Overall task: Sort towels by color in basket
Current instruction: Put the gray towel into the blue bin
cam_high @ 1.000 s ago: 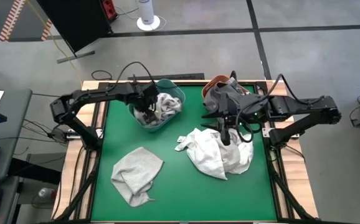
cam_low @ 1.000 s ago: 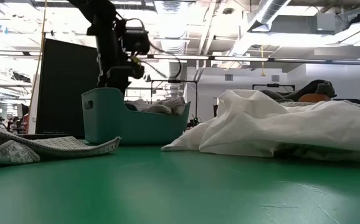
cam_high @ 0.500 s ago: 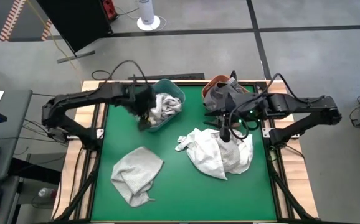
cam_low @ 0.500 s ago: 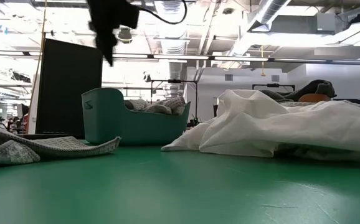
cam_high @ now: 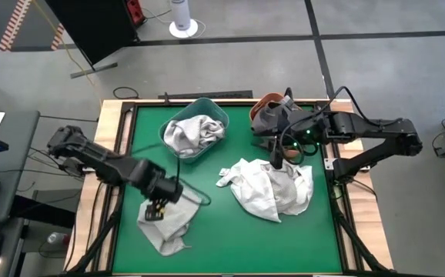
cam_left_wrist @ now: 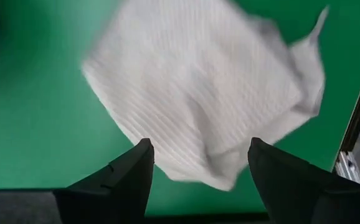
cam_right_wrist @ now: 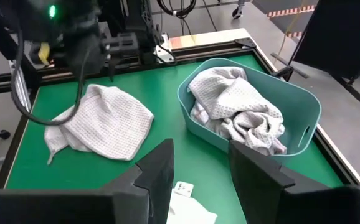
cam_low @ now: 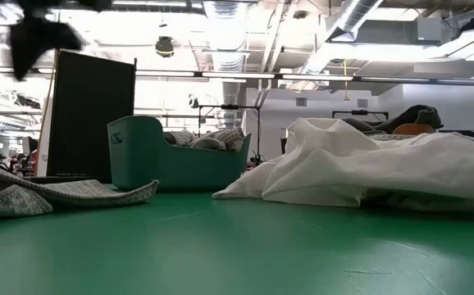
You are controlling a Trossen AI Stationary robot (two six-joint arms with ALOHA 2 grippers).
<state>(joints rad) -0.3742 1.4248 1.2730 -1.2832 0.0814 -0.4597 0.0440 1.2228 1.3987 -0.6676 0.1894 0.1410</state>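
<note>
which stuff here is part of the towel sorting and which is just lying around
Part of the job:
- light grey towel on the mat, left gripper open above it
- white towel pile under the right gripper
- teal basket holding grey towels
- rust-orange basket holding dark grey towels at the far edge

Lying about:
- black panel
- white floor stand

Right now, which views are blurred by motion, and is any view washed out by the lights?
High view: the left arm and left gripper smear above the light grey towel. Left wrist view: that towel is streaked, its weave soft. Low view: the bright ceiling lights wash out the room; a dark blurred shape sits in the top corner. Right wrist view: sharp on the teal basket.
</note>
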